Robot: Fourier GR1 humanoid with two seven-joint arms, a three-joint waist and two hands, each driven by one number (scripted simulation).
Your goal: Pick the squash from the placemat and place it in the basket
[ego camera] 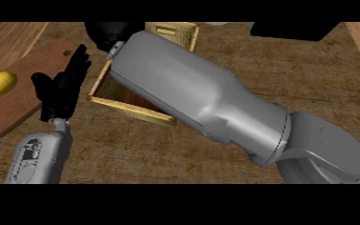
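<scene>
A pale yellow wooden basket (132, 107) stands at the centre left of the counter, most of it hidden under my right forearm (197, 95). My right hand (107, 34) shows as a black shape above the basket's far left corner; what it holds, if anything, is hidden. My left hand (62, 86) rests open, fingers up, just left of the basket. A brown mat (28, 83) lies at the left with a yellow rounded thing (5, 82) on it at the view's edge. I see no squash plainly.
A black block (292, 29) sits at the back right. Brown wooden counter (281, 81) stretches to the right of the forearm and along the front (141, 148).
</scene>
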